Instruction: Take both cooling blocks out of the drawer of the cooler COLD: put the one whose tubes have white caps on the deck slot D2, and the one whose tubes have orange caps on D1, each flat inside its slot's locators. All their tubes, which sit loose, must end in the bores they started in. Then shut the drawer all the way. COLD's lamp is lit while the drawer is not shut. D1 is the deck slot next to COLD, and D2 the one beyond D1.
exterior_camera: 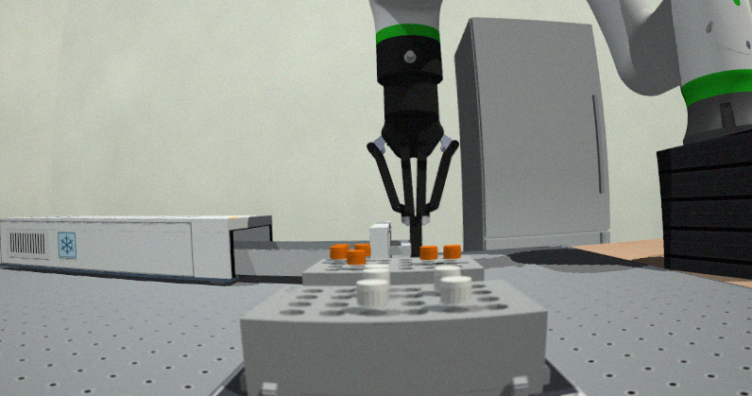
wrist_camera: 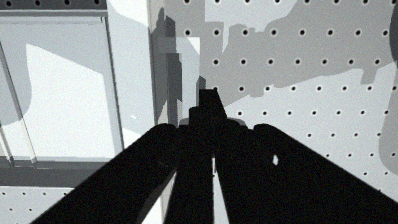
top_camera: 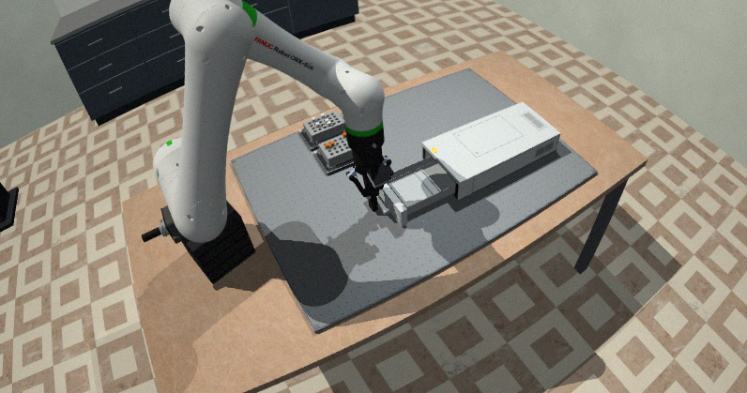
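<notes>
The cooler COLD (top_camera: 501,142) (exterior_camera: 115,249) has its yellow lamp (top_camera: 434,150) lit. Its drawer (top_camera: 410,188) (wrist_camera: 65,110) stands part-way out, with no block in the visible part. My gripper (top_camera: 373,204) (exterior_camera: 416,249) (wrist_camera: 207,104) is shut and empty, pointing down, its fingertips just outside the drawer's front at the handle; contact cannot be told. The white-capped block (top_camera: 314,133) (exterior_camera: 391,351) sits on D2, looking level, caps upright. The orange-capped block (top_camera: 337,156) (exterior_camera: 311,277) sits on D1, caps upright, partly hidden by the arm in the top view.
The perforated deck (top_camera: 434,98) (exterior_camera: 658,335) (wrist_camera: 300,100) lies on a wooden table (top_camera: 251,348). The two loaded slots stand side by side behind the gripper in the top view. The arm's base (top_camera: 221,249) stands at the left. A grey fridge (exterior_camera: 537,129) stands in the background.
</notes>
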Robot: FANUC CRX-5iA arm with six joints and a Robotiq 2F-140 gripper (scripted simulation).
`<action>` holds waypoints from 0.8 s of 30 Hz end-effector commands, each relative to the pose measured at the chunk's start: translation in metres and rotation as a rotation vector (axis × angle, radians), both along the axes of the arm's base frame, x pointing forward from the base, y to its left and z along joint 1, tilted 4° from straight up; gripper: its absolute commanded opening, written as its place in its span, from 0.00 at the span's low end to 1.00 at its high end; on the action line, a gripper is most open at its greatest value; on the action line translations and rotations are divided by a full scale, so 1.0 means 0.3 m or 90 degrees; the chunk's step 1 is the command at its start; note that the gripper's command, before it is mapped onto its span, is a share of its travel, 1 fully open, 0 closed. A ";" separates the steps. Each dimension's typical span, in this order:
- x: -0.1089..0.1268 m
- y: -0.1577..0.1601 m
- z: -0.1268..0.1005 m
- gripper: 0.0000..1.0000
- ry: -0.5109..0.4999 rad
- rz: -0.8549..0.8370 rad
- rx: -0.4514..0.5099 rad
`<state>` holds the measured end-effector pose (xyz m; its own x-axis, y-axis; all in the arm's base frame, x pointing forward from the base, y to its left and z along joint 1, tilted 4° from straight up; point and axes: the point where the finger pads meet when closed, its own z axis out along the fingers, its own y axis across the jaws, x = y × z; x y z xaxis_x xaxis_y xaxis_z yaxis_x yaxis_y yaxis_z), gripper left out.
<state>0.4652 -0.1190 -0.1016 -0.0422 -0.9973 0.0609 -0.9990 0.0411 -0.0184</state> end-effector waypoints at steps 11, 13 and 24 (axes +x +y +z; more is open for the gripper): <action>0.051 -0.002 0.003 0.10 -0.001 0.000 0.000; 0.060 -0.003 0.003 0.10 -0.001 0.000 0.000; 0.096 -0.004 0.004 0.10 -0.001 0.000 0.000</action>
<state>0.4906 -0.1200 -0.1012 -0.0422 -0.9973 0.0609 -0.9990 0.0411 -0.0183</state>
